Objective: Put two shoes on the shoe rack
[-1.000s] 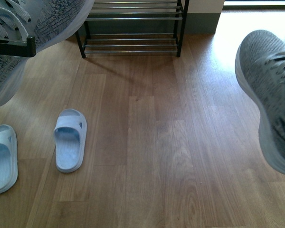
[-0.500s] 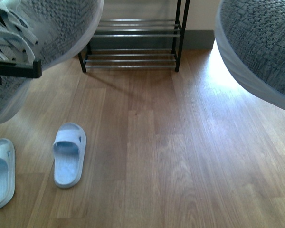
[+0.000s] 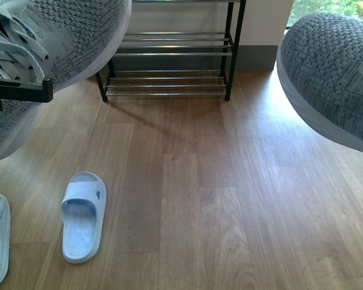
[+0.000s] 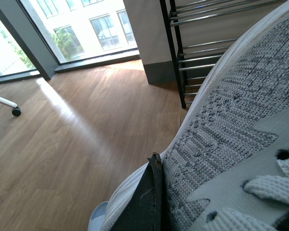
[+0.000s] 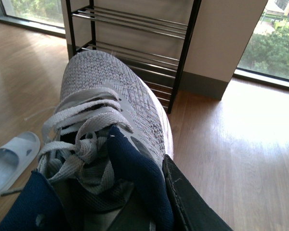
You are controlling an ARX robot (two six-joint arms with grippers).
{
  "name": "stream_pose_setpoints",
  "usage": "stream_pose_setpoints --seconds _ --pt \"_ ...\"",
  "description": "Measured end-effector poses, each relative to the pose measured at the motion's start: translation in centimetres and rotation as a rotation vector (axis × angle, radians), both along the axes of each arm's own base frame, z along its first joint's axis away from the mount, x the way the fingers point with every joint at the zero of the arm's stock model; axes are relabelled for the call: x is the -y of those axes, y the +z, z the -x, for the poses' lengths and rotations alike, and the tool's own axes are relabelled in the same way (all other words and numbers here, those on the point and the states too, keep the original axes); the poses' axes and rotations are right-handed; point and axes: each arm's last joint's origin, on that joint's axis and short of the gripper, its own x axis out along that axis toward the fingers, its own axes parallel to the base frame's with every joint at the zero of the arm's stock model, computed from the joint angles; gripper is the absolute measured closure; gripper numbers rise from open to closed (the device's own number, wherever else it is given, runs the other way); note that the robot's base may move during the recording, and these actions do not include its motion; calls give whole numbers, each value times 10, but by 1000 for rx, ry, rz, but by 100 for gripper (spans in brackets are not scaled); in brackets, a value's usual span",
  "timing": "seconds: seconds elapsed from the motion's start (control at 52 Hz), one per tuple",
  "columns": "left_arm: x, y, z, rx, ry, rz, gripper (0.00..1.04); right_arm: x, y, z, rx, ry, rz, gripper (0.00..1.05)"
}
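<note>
Wood floor (image 3: 187, 199) ahead, shoe rack (image 3: 169, 54) sits lower and fuller in our front view than a second ago, so we judge we're closing in, left gripper (image 3: 24, 89) clamped on left sneaker (image 3: 66, 36), right gripper (image 5: 176, 202) on right sneaker (image 3: 333, 72), both aloft, short of it.

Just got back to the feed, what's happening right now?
Each arm holds one grey sneaker up off the floor: the left pincer grips the left sneaker, the right pincer the right sneaker. The shoe rack stands ahead, and neither sneaker is on it yet. Two pale slippers lie on the floor at left.
</note>
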Motion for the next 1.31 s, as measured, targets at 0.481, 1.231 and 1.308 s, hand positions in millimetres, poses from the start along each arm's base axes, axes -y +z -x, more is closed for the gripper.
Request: stream_pose_setpoints --seconds 0.481,1.231,1.308 --pt "-1 0 0 0 9 -1 103 0 0 0 0 3 0 103" --pt "2 -1 1 -2 -20 1 103 1 0 0 -1 -21 2 103" --pt "2 -1 1 -2 -14 0 103 1 0 0 -1 -25 3 103"
